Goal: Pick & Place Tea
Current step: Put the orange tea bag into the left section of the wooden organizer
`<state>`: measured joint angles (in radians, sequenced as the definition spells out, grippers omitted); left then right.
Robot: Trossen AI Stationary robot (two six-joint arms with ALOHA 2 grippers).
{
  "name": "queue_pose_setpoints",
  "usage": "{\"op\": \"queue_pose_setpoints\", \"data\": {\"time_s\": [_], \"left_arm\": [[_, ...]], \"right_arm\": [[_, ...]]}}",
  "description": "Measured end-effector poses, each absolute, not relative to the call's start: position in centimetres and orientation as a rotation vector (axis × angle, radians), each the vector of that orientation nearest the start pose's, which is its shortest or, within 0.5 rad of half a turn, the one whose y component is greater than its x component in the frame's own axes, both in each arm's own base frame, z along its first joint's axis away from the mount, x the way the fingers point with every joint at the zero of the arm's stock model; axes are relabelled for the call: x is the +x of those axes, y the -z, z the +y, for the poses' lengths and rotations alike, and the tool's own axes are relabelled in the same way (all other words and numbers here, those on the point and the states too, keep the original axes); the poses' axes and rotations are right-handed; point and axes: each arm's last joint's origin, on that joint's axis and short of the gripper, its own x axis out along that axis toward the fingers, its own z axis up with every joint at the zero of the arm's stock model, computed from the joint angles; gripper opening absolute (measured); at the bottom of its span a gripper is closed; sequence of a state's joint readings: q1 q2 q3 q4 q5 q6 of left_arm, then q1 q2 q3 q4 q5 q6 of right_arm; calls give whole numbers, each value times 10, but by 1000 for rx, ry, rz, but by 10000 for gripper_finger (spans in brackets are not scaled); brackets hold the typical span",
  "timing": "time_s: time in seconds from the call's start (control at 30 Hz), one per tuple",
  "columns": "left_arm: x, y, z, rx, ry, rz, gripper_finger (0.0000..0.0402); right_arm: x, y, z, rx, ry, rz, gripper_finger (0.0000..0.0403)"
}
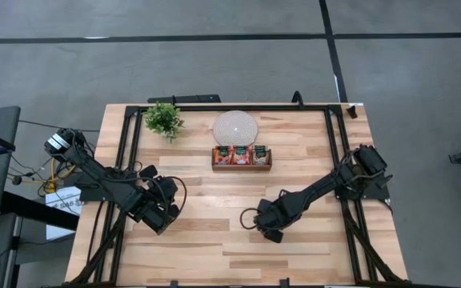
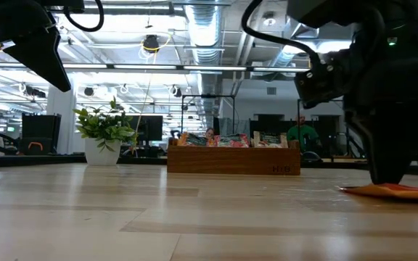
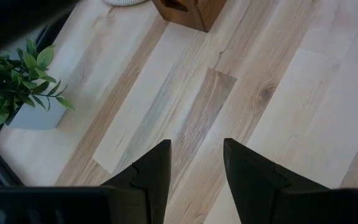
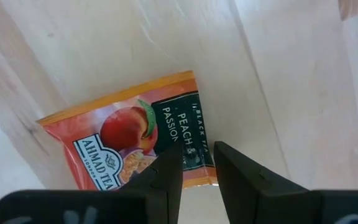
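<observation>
The right gripper (image 4: 196, 167) sat nearest the lens, its 2 dark fingers down over the edge of a red-orange tea sachet (image 4: 132, 140) that lay flat on the worktop (image 1: 294, 168). The fingers stood partly apart with the sachet's rim between their tips; I could not tell whether they had pinched it or merely straddled it. From table height the sachet (image 2: 394, 191) showed as a thin orange sliver under that gripper (image 2: 387, 177), hugging the wood.

That flatness looked like the main risk. A packet so thin gives the fingers little to bite, so closing could have scraped the wood and nudged the sachet away, or caught only a corner that slipped free on the lift. A corner hold might also have let it swing and miss its slot.

The wooden tray (image 1: 242, 166) stood well apart, beside a round white disc (image 1: 235, 128) and a potted plant (image 1: 164, 119), with sachets already upright in all 3 compartments, so a crooked drop could have snagged on those.

The left gripper (image 3: 194, 171) hovered open over bare wood, holding nothing
</observation>
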<state>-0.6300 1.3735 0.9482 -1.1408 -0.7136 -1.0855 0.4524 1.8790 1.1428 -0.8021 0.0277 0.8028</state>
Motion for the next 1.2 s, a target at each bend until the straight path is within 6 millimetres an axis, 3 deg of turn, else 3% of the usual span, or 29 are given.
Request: {"op": "queue_pose_setpoints", "data": {"time_s": [0.33,0.77,1.2], "left_arm": [[186,-226,-112,27,-662,963,140],[186,-227,-112,27,-662,962,140],[186,-227,-112,27,-662,961,140]], "right_arm": [[298,-157,150,177,230,1504,86],[298,-157,150,70,194,1475,86],[289,-136,147,85,175,1463,86]]}}
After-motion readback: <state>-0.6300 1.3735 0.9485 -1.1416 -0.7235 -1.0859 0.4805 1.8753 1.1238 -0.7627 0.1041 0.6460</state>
